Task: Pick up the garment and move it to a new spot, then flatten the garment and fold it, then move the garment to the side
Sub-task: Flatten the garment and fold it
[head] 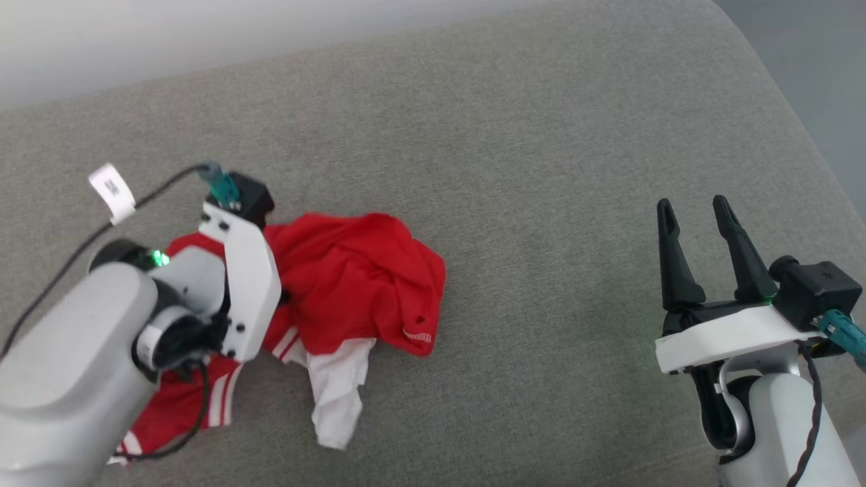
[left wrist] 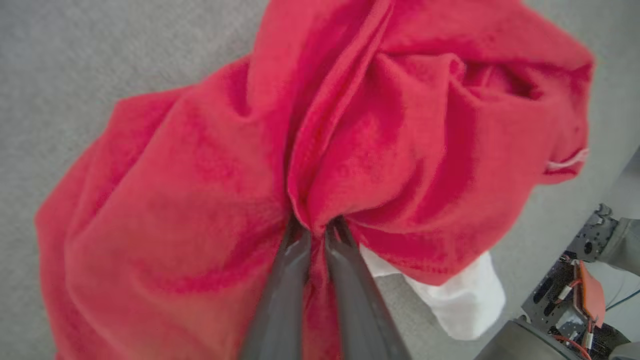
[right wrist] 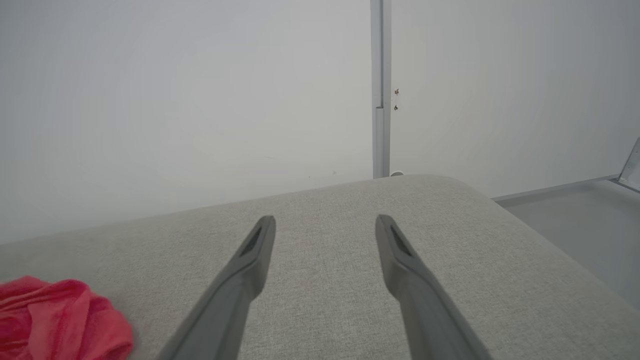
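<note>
The garment (head: 358, 284), red with a white sleeve and striped trim, lies crumpled on the left half of the grey cushion (head: 541, 135). My left gripper (left wrist: 316, 226) points down into it, its two dark fingers (left wrist: 287, 280) pinched together on a fold of the red fabric (left wrist: 380, 150). In the head view the left wrist (head: 240, 284) covers the spot where the fingers meet the cloth. My right gripper (head: 697, 216) hovers over bare cushion at the right, open and holding nothing; in its own view the right gripper (right wrist: 325, 222) has a corner of the garment (right wrist: 60, 320) at the far lower left.
The cushion's rounded far-right corner (right wrist: 450, 182) drops to a grey floor (right wrist: 575, 220). A white wall (right wrist: 200, 100) stands behind the cushion. A black cable with a white tag (head: 111, 193) trails from the left wrist.
</note>
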Robot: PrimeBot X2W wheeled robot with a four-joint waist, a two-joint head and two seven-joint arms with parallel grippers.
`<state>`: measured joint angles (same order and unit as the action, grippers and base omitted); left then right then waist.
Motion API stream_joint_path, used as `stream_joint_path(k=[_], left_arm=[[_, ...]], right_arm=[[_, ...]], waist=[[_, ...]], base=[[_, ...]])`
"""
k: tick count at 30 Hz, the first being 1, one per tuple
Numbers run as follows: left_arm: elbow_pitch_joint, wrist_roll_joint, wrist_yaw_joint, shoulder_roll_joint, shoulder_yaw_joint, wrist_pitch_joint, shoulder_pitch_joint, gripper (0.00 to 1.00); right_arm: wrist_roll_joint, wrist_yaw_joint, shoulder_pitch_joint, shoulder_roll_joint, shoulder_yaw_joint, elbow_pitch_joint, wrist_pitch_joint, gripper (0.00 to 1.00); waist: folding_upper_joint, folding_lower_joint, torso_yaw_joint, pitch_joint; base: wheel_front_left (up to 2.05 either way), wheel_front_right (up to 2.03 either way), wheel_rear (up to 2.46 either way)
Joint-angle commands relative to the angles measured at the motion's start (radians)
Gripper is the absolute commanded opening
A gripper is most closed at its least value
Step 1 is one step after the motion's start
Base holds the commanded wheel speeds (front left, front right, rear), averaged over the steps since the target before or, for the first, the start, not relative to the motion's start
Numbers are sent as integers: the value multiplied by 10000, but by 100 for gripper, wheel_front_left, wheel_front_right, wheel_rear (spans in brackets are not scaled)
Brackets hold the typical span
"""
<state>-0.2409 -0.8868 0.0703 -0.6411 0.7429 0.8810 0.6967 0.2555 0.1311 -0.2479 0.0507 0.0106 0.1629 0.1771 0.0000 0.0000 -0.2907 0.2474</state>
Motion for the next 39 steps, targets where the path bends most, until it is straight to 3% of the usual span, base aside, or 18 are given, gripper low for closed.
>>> stream_joint_path(k=[1,7,12,13,14,15,16,22,29,34,39], left_arm=[[173,-179,-33,-29,-142,-5,245,0],[415,-105,-267,-126,-650,-235,901,0],[-184,100,-200,-89,-755,-683,1168,2],[-347,116,-179,-45,-769,-814,1153,20],[-516,173,-144,-4,-753,-973,1124,48],[-707,218,-90,25,-736,-1134,1085,96],[-897,255,-52,70,-694,-1272,1030,100],[-1361,240,172,255,-733,-2030,962,100],[-556,384,178,64,-1096,-3375,608,100],[182,653,-64,-145,-1410,-4504,101,100],[1119,1215,-475,-486,-1803,-6312,-812,100]], right_arm=[[-38,-7,-88,0,28,21,76,100],[-22,-7,-145,-1,-74,34,40,100],[50,-5,-204,-1,-289,75,21,100],[63,-5,-201,-1,-335,94,11,100],[90,-5,-188,-1,-386,107,-3,100],[95,-5,-171,0,-437,116,-21,100],[103,-7,-161,-1,-492,130,-40,100],[20,-5,-40,0,-768,109,-211,100],[-23,-5,112,-1,-1133,35,-573,100],[-90,-5,151,0,-1325,-3,-812,100],[-201,-5,166,72,-1494,-72,-1151,100]], waist=[[0,0,57,-13],[0,0,103,33],[0,0,29,57],[0,0,20,51],[0,0,16,41],[0,0,17,29],[0,0,25,15],[0,0,252,-156],[0,0,792,-438],[0,0,1192,-587],[0,0,1851,-779]], base=[[0,0,0],[0,0,0],[0,0,0],[0,0,0],[0,0,0],[0,0,0],[0,0,0],[0,0,0],[0,0,0],[0,0,0],[0,0,0]])
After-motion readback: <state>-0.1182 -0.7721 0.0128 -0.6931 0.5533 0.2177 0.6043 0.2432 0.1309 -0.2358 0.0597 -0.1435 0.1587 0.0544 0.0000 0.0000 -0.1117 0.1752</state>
